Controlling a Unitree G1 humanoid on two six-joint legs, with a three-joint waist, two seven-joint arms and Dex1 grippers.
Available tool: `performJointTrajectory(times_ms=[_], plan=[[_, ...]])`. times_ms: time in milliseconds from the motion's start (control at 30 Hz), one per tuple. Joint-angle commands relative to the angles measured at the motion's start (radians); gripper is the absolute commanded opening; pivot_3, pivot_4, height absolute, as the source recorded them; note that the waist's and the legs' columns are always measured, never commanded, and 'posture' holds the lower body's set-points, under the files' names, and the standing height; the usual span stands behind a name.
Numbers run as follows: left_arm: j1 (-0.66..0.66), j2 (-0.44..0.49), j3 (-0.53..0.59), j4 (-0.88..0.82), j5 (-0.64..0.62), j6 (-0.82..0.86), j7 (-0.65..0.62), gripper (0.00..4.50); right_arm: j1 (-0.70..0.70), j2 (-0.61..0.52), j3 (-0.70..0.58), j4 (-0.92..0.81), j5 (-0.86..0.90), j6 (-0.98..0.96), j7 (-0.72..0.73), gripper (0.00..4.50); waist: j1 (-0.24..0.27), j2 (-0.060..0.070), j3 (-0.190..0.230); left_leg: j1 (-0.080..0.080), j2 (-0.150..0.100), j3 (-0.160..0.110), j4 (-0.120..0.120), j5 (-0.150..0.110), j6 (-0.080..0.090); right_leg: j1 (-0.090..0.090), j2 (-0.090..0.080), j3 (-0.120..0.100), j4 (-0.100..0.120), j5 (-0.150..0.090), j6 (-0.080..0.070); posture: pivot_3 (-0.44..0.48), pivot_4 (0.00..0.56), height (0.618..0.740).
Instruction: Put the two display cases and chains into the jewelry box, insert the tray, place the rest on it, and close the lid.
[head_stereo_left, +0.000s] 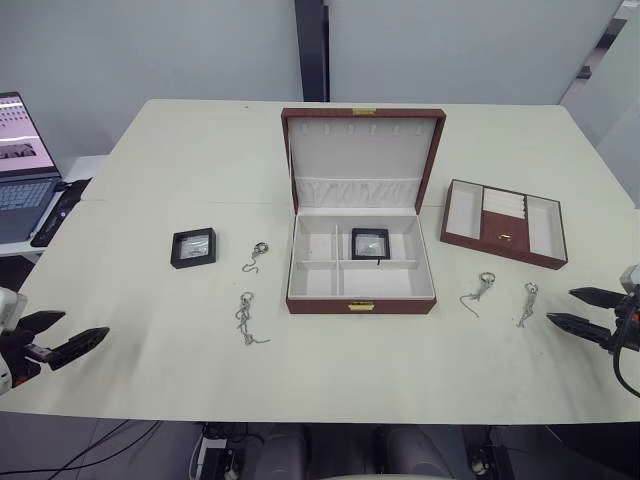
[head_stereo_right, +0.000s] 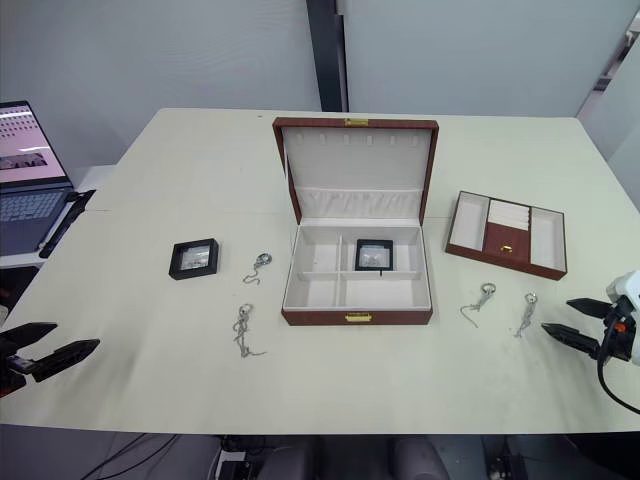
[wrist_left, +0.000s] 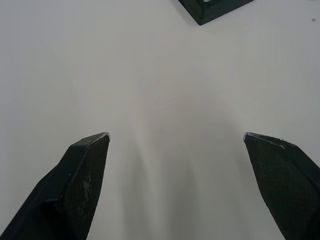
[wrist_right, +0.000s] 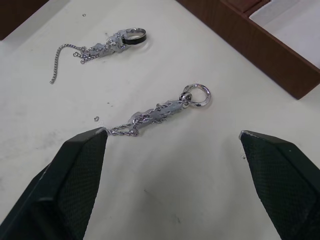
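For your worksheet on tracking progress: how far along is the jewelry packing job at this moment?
Done: one display case lies in the open jewelry box. In hand: nothing; the left gripper and right gripper are open. Left: the second display case, four silvery pieces, two left of the box and two right, the tray and the raised lid.

jewelry box (head_stereo_left: 361, 300) open, one display case (head_stereo_left: 370, 243) inside, tray (head_stereo_left: 505, 223) beside

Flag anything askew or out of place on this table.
Nothing askew: the display case inside the jewelry box lies flat in a compartment. The other display case, the chains and the tray lie loose on the table; nothing is spilled or damaged.
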Motion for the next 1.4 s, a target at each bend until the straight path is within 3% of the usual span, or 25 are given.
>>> performJointTrajectory(times_ms=[33, 200, 400, 633, 800, 1067, 1300, 1400], plan=[[-0.012, 0.027, -0.009, -0.034, -0.008, 0.001, 0.001, 4.45, -0.010, -0.013, -0.037, -0.064, 0.041, 0.022, 0.007, 4.50, 0.000, 0.000, 0.000, 0.000, 0.000, 0.000, 0.000, 0.000, 0.000, 0.000, 0.000, 0.000, 0.000, 0.000, 0.000, 0.000, 0.150, 0.740], [-0.064, 0.086, -0.111, -0.025, 0.023, -0.032, -0.033, 4.45, -0.035, -0.004, -0.039, -0.260, 0.149, 0.141, 0.004, 4.50, 0.000, 0.000, 0.000, 0.000, 0.000, 0.000, 0.000, 0.000, 0.000, 0.000, 0.000, 0.000, 0.000, 0.000, 0.000, 0.000, 0.150, 0.740], [-0.294, 0.155, -0.337, 0.054, 0.074, -0.102, -0.089, 4.45, -0.126, 0.059, 0.034, -0.515, 0.301, 0.283, -0.037, 4.50, 0.002, 0.000, 0.000, -0.001, 0.000, -0.001, 0.000, 0.000, 0.000, 0.000, 0.000, -0.001, 0.000, 0.000, 0.000, 0.000, 0.150, 0.740], [-0.630, 0.132, -0.605, 0.218, 0.171, -0.197, -0.178, 4.45, -0.235, 0.157, 0.145, -0.743, 0.383, 0.352, -0.141, 4.50, 0.002, 0.000, 0.000, -0.003, -0.001, -0.001, 0.001, 0.000, 0.000, -0.003, 0.002, -0.002, 0.001, 0.000, 0.000, 0.000, 0.150, 0.740], [-0.807, 0.098, -0.750, 0.391, 0.270, -0.316, -0.242, 4.45, -0.239, 0.184, 0.177, -0.857, 0.398, 0.376, -0.214, 4.50, 0.002, 0.000, 0.000, -0.004, -0.001, -0.002, 0.001, 0.000, 0.000, -0.003, 0.004, -0.002, 0.001, 0.000, 0.000, 0.000, 0.150, 0.740], [-1.016, 0.009, -0.870, 0.699, 0.389, -0.467, -0.289, 4.45, -0.199, 0.192, 0.179, -0.947, 0.414, 0.386, -0.287, 4.50, 0.002, 0.000, 0.000, -0.005, -0.001, -0.002, 0.002, 0.000, 0.000, -0.004, 0.006, -0.002, 0.002, 0.000, 0.000, 0.000, 0.150, 0.740], [-1.068, -0.021, -0.903, 0.816, 0.462, -0.517, -0.278, 4.45, -0.162, 0.198, 0.170, -0.984, 0.429, 0.390, -0.332, 4.50, -0.001, -0.001, 0.001, -0.005, 0.000, -0.002, 0.002, 0.000, 0.000, -0.005, 0.007, -0.002, 0.004, 0.000, 0.000, 0.000, 0.150, 0.740], [-1.066, -0.026, -0.898, 0.830, 0.475, -0.529, -0.273, 3.82, -0.150, 0.195, 0.178, -0.981, 0.418, 0.380, -0.335, 4.50, -0.001, -0.001, 0.001, -0.004, 0.000, -0.002, 0.002, 0.000, 0.000, -0.006, 0.007, -0.002, 0.005, 0.000, 0.000, 0.000, 0.150, 0.740]])
